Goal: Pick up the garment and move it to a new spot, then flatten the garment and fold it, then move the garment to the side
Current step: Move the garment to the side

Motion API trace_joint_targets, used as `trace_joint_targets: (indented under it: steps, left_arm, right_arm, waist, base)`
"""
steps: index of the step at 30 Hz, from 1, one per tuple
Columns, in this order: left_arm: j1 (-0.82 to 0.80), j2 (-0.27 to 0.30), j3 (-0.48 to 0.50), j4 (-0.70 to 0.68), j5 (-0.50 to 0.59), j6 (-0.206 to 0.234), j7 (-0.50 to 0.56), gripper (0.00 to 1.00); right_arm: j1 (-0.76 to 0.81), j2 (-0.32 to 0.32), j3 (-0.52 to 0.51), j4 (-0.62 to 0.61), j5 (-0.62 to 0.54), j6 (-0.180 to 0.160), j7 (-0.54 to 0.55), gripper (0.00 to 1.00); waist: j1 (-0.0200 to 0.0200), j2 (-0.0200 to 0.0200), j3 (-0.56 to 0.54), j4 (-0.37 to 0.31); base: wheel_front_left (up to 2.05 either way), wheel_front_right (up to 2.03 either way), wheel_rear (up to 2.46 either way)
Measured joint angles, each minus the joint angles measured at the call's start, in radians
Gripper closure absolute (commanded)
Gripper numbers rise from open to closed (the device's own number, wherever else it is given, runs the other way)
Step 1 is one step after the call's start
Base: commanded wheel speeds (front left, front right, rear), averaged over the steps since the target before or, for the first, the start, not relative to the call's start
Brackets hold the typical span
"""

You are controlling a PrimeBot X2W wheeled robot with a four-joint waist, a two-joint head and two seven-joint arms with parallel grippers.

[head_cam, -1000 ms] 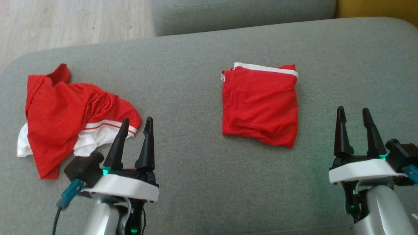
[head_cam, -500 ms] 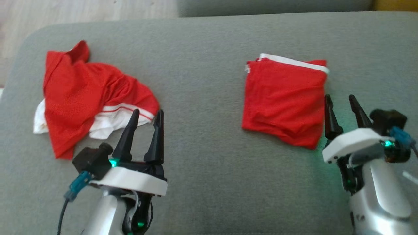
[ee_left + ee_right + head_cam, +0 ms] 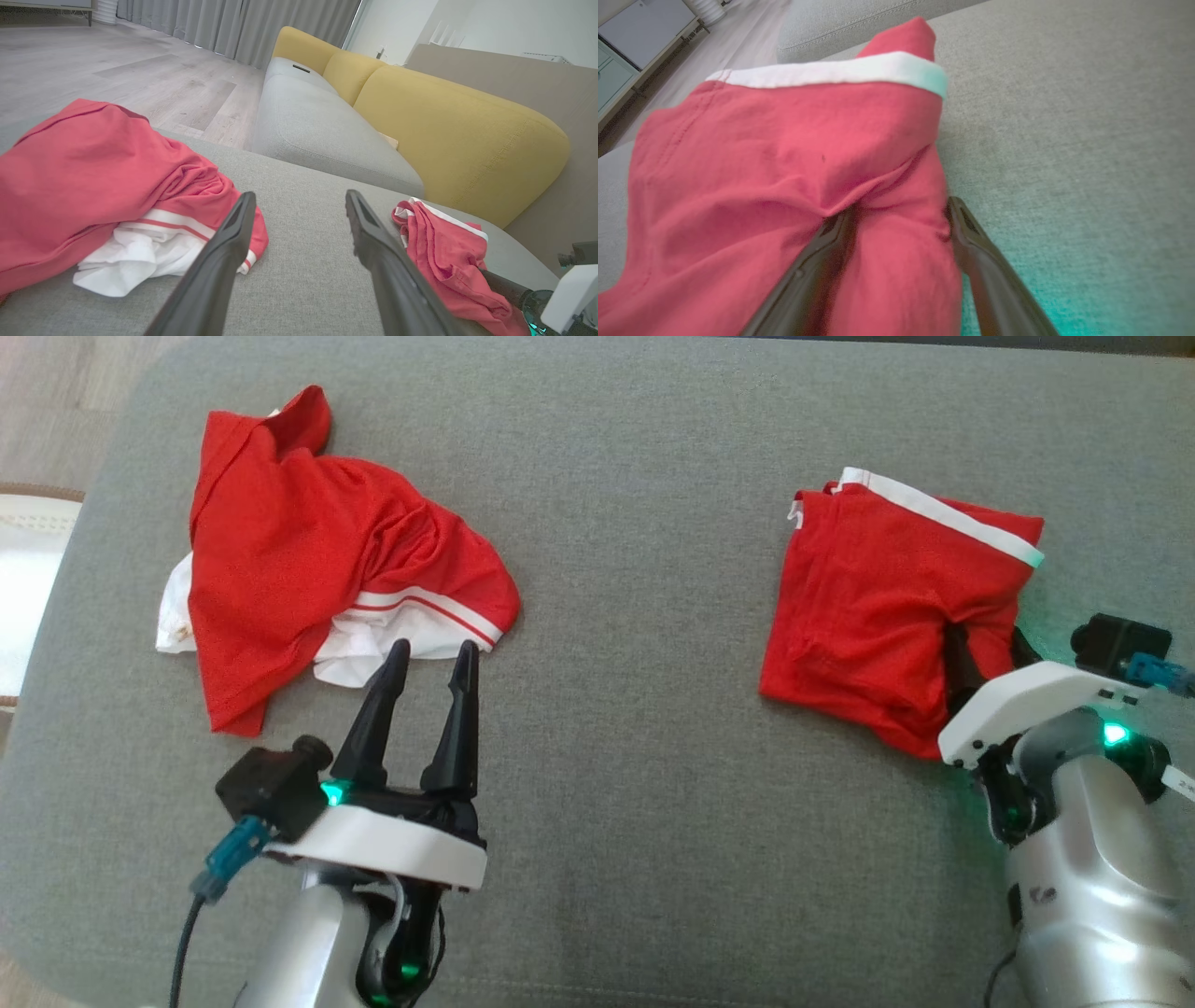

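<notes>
A folded red garment (image 3: 868,607) with a white band lies on the right of the grey cushion (image 3: 635,756). My right gripper (image 3: 988,649) is pushed into its near right edge. In the right wrist view the fingers (image 3: 971,242) stand open, one pressing down on the folded garment (image 3: 784,163), with a ridge of cloth bunched between them. A crumpled red and white garment (image 3: 299,551) lies at the left. My left gripper (image 3: 435,649) is open and holds nothing, its tips just short of that garment's white hem (image 3: 140,252). The left wrist view shows the folded garment (image 3: 444,252) at the right.
The cushion's left edge drops to a wooden floor (image 3: 56,411), where a pale object (image 3: 28,569) sits. Beyond the cushion stands a sofa with a grey seat (image 3: 317,130) and yellow back (image 3: 458,130).
The head camera has tipped down and left. My right gripper has moved forward into the folded garment's right edge, bunching and skewing the cloth. The left gripper holds its place by the crumpled garment.
</notes>
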Motion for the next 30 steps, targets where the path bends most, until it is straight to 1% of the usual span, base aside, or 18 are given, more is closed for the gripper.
trace_joint_targets:
  steps: [2,3,4,5,11,13,15,18,21,24,28,30]
  left_arm:
    - [-0.006,0.000,0.000,0.000,0.000,0.000,0.000,0.00]
    - [-0.006,0.000,0.000,0.000,0.000,0.000,0.000,0.00]
    - [-0.006,0.000,0.001,0.001,0.000,0.000,0.000,0.00]
    - [-0.006,0.000,0.000,0.002,0.000,0.000,0.000,0.00]
    - [-0.006,0.000,0.000,0.004,0.000,0.000,0.000,0.00]
    - [-0.006,0.000,0.000,0.004,0.001,-0.001,0.000,0.00]
    - [-0.006,0.000,0.000,0.003,0.001,-0.001,0.000,0.00]
    - [-0.006,0.000,0.000,0.002,0.002,-0.001,0.000,0.00]
    - [-0.007,0.000,0.000,-0.005,0.002,-0.001,0.000,0.00]
    - [-0.012,0.000,0.000,-0.010,0.002,-0.001,0.000,0.00]
    - [-0.039,0.000,-0.003,-0.013,0.002,-0.003,0.000,0.00]
    - [-0.057,0.000,-0.004,-0.013,0.002,-0.005,0.000,0.00]
  right_arm:
    - [-0.013,-0.001,0.000,0.025,0.000,0.000,0.000,0.00]
    - [-0.020,-0.002,0.003,0.039,0.001,0.000,0.001,0.33]
    - [-0.030,-0.003,0.005,0.054,-0.001,0.000,0.001,0.98]
    - [-0.038,-0.004,0.012,0.064,-0.015,0.000,0.001,1.00]
    - [-0.056,-0.009,0.091,0.103,-0.105,0.000,-0.052,1.00]
    - [-0.057,-0.027,0.133,0.103,-0.139,0.000,-0.070,1.00]
    - [-0.066,-0.060,0.176,0.099,-0.163,0.000,-0.076,1.00]
    - [-0.089,-0.148,0.258,0.071,-0.188,0.000,-0.076,1.00]
    - [-0.113,-0.261,0.346,0.039,-0.187,0.000,-0.067,1.00]
    - [-0.133,-0.372,0.419,0.020,-0.170,0.000,-0.036,1.00]
    - [-0.149,-0.505,0.464,0.012,-0.129,0.000,-0.002,1.00]
    - [-0.161,-0.566,0.484,0.013,-0.129,0.000,0.013,1.00]
  waist:
    - [0.0000,0.0000,0.003,0.002]
    - [0.0000,0.0000,0.003,0.000]
    - [0.0000,0.0000,0.003,-0.003]
    - [0.0000,0.0000,0.002,-0.008]
    - [0.0000,0.0000,-0.007,-0.043]
    - [0.0000,0.0000,-0.011,-0.058]
    - [0.0000,0.0000,-0.014,-0.074]
    - [0.0000,0.0000,-0.015,-0.096]
    - [0.0000,0.0000,-0.003,-0.109]
    - [0.0000,0.0000,0.020,-0.116]
    - [0.0000,0.0000,0.056,-0.115]
    - [0.0000,0.0000,0.074,-0.112]
  base:
    - [0.00,0.00,0.00]
    - [0.00,0.00,0.00]
    - [0.00,0.00,0.00]
    - [0.00,0.00,0.00]
    - [0.00,0.00,0.00]
    - [0.00,0.00,0.00]
    - [0.00,0.00,0.00]
    - [0.00,0.00,0.00]
    - [0.00,0.00,0.00]
    - [0.00,0.00,0.00]
    - [0.00,0.00,0.00]
    - [0.00,0.00,0.00]
